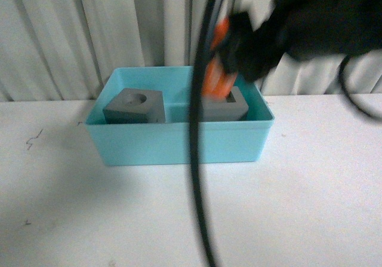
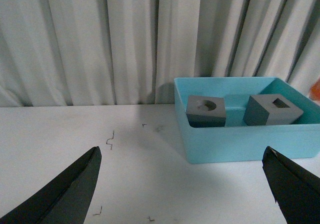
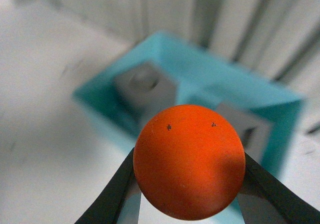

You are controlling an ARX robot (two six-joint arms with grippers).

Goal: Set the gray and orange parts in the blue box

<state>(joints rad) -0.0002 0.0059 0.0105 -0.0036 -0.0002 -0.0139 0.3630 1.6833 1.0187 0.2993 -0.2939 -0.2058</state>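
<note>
1. The orange cylinder [image 1: 216,70] hangs in the air over the right half of the blue box [image 1: 179,141], clamped between the two fingers of the right gripper [image 3: 189,184]; in the right wrist view its round end face fills the gap between the dark fingers [image 3: 112,194], which press on it from both sides.
2. In the front view the cylinder sits above the gray cube with the square recess [image 1: 230,107] and overlaps it in the picture; whether the two touch cannot be told, as that part is blurred.
3. The square-recess cube rests inside the box at its right end.
4. The gray cube with the round recess [image 1: 135,106] rests inside the box at the left end, tilted a little, apart from the other cube with bare box floor between them.
5. The box stands on the white table [image 1: 298,207], near a pleated white curtain [image 1: 89,34] behind it.
6. The right arm shows as a dark blurred mass at the upper right of the front view, and a black cable [image 1: 197,159] hangs across the middle of that view in front of the box.
7. The left gripper [image 2: 182,194] has its fingers spread wide with nothing between them; it is over the table, with the box off to its side.
8. Small dark scuff marks [image 2: 110,140] lie on the table top near it.
</note>
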